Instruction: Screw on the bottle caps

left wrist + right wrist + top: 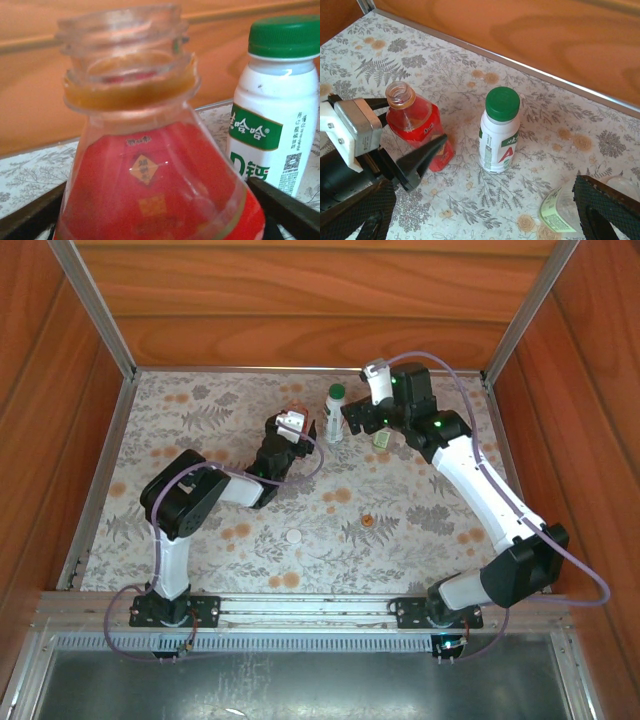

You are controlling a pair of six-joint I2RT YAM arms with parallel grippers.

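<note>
Closing on the red bottle [150,175] at the far middle of the patterned cloth [440,540]: the left gripper [155,215] has one finger on each side of its body, not yet gripping it. The mouth is open and the threads are bare, with an orange ring on the neck.

The right gripper [482,200] is spread wide and carries nothing. It hangs just beside the white bottle with the white-green label [498,137], which already wears the green cap [502,103]. The short clear bottle [559,214] stands upright near the right fingers.

The orange cap [367,521] and white cap [293,536] lie on the cloth nearer the arm bases, well apart from the bottles.

Judgement: the red bottle is next, and the orange cap probably matches its ring.
- Left arm: keep the bottle upright and steady.
- Right arm: pick the cap by its rim and lower it level onto the mouth.
- Turn only once it is seated, because a tilted start risks cross-threading.

Writing:
- White-green label: "哈哈" on green, "钙" in green on white, a large red "A", and a QR code.
- Red bottle: a yellow diamond mark with characters too small to read.
- Short bottle: the label print is unreadable.
</note>
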